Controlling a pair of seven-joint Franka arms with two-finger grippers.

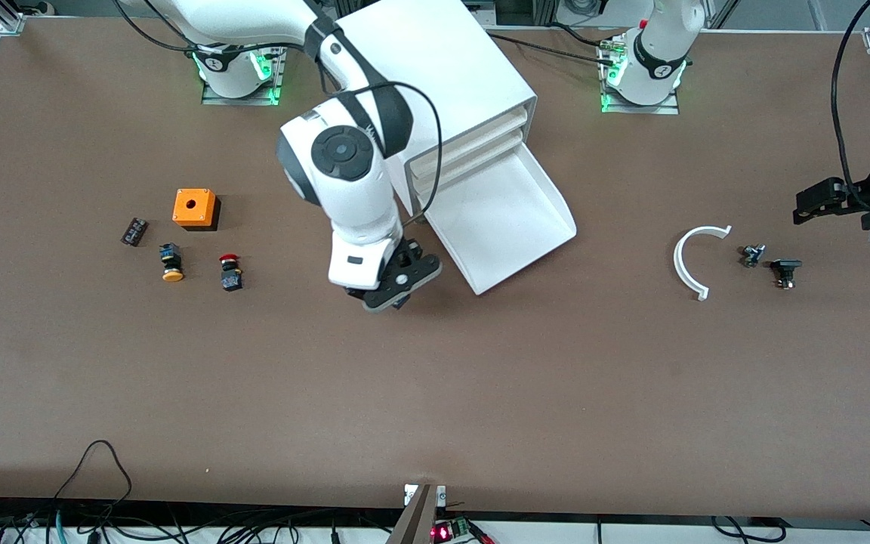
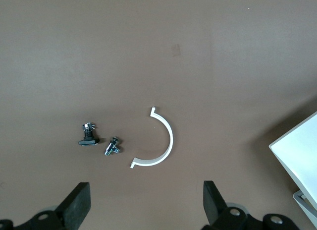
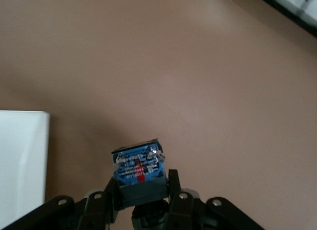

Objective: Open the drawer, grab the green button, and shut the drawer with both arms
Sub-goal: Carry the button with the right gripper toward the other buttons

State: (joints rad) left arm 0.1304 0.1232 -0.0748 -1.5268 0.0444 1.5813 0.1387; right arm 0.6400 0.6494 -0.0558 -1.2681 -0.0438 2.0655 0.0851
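Button (image 3: 138, 171) body, blue and black, sits pinched between the fingers of the right gripper (image 1: 397, 291), which hangs over bare table just beside the pulled-out lowest drawer (image 1: 507, 223) of the white cabinet (image 1: 435, 83). Its cap is hidden, so the colour cannot be told. That arm bends down from its base, wrist pointing at the table. Left gripper (image 2: 143, 205) waits over the table's left-arm end, jaws spread wide and empty.

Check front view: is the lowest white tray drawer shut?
No, the lowest white tray drawer stands pulled out of the big white box cabinet.
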